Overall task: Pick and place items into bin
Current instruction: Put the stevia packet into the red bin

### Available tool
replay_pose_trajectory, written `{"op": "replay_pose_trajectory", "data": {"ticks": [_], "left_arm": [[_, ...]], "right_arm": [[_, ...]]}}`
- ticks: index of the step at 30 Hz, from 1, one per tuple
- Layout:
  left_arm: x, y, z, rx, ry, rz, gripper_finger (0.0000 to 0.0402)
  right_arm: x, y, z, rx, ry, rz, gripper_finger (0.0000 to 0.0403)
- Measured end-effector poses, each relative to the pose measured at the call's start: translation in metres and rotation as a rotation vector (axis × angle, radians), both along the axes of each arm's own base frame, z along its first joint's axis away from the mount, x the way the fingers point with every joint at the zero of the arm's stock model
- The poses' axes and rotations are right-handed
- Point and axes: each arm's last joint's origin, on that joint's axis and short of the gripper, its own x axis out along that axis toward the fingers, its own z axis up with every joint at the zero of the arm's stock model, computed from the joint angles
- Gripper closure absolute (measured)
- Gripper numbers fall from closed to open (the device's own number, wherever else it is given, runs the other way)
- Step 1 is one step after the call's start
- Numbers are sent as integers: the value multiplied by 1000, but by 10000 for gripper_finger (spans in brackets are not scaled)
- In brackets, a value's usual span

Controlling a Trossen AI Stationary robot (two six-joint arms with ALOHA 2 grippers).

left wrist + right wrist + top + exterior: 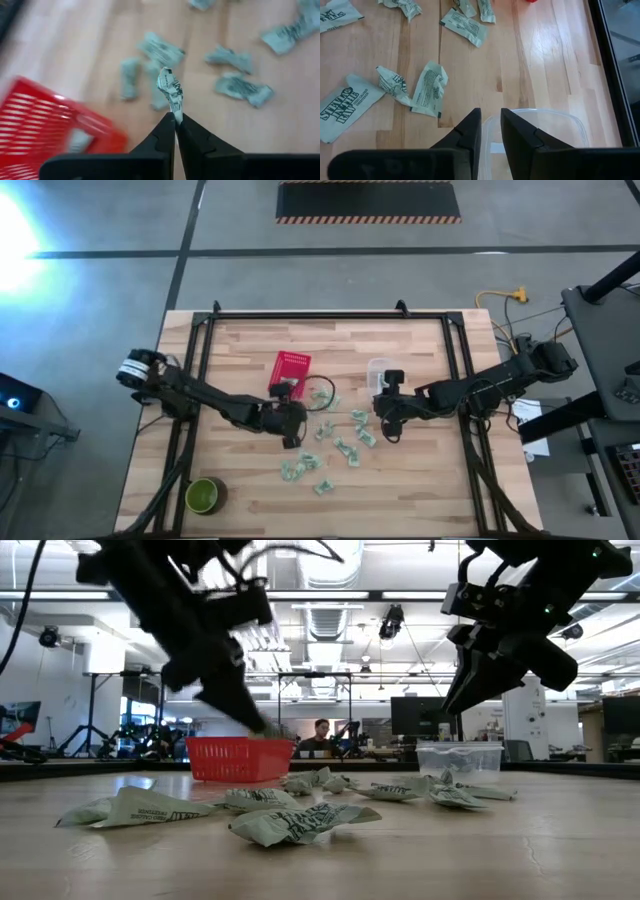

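Left gripper [176, 119] pinches one packet [170, 90]; right gripper [490, 125] slightly open, holding the clear tub's rim. Basket [291, 369] at 12 o'clock; many packets remain.

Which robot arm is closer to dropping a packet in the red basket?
The left. Its gripper is shut on a packet, next to the red basket. The right gripper holds the rim of a clear tub.

The table [540, 45] is pale wood planking with a slight sheen. The packets [431, 90] look like crinkled matt paper — printed, creased. The red basket [35, 130] is slotted plastic; the clear tub [555, 130] is glossy, see-through plastic. The gripper fingers [520, 140] look matt black.
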Motion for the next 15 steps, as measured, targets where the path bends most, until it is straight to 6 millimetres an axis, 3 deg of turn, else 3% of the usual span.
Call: {"op": "replay_pose_trajectory", "data": {"ticks": [8,15], "left_arm": [[-25,15,33,187,-49,126,400],[-32,35,30,206,7,189,400]], "right_arm": [[0,0,0,0,0,0,339],[0,0,0,0,0,0,340]]}}
